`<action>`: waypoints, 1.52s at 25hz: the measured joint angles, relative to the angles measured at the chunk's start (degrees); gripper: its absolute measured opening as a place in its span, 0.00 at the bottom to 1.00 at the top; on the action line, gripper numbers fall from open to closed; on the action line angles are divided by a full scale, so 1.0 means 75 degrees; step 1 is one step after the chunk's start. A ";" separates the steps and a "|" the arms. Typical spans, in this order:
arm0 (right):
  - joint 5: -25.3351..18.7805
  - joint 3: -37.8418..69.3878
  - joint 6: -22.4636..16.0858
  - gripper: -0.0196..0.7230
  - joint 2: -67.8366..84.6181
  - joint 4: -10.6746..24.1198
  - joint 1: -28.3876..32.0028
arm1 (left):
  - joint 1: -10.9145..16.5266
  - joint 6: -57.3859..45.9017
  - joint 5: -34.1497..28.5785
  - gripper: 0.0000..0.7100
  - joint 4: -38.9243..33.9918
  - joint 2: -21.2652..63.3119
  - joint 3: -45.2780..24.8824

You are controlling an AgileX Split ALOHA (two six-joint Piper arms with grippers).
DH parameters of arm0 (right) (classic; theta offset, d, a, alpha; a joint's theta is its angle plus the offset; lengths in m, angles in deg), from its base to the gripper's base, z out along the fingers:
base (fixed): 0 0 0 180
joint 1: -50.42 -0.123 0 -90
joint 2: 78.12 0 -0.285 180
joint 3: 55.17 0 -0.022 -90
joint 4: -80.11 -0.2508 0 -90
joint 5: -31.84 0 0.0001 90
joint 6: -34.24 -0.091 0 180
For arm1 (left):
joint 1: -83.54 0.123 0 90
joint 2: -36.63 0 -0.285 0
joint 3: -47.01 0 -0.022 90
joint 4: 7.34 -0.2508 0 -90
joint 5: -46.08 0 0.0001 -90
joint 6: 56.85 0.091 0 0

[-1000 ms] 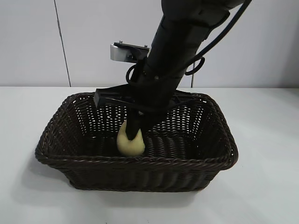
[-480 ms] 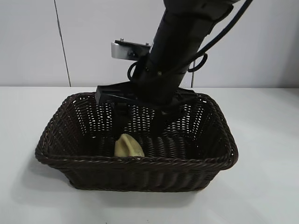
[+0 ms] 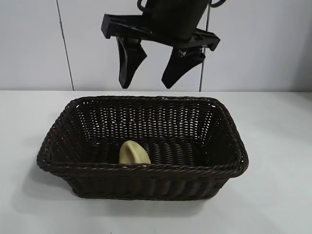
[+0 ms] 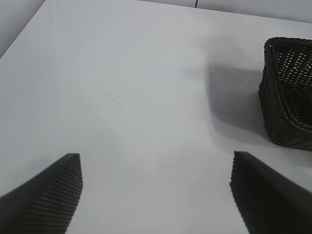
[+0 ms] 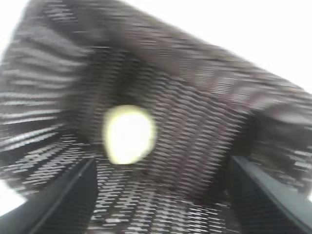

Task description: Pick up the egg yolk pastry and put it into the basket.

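The pale yellow egg yolk pastry (image 3: 134, 153) lies on the floor of the dark woven basket (image 3: 229, 127), against its near wall and left of centre. My right gripper (image 3: 146, 84) hangs open well above the basket's far rim, its two black fingers spread with nothing between them. From the right wrist view the pastry (image 5: 129, 134) shows below inside the basket (image 5: 204, 92), apart from my right gripper (image 5: 161, 195). My left gripper (image 4: 156, 195) is open over bare table, away from one corner of the basket (image 4: 287, 102).
The basket stands on a white table (image 3: 278, 195) in front of a pale wall. Bare tabletop (image 4: 122, 87) stretches under the left gripper.
The right gripper let go of the pastry inside the basket, opened, and rose out of it. The pastry tipped over and now lies on the basket floor. The left gripper stays still.
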 joint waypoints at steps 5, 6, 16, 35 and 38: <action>-0.0415 -0.0048 -0.0254 0.75 0.0000 0.0440 0.0348 | 0.0000 0.0000 0.0000 0.85 0.0000 0.0000 0.0000; -0.0475 -0.0048 -0.0260 0.75 0.0000 0.0527 0.0490 | 0.0000 0.0000 0.0000 0.85 0.0000 0.0000 0.0000; -0.0757 -0.0062 -0.0304 0.75 0.0000 0.1294 0.2653 | 0.0000 0.0000 0.0000 0.85 0.0000 0.0000 0.0000; -0.1984 -0.0062 0.0498 0.75 0.0006 0.1142 0.4750 | 0.0000 0.0000 0.0000 0.85 0.0000 0.0000 0.0000; -0.1976 0.0192 0.0543 0.75 0.0211 0.1040 0.4750 | 0.0000 0.0000 0.0000 0.85 0.0000 0.0000 0.0000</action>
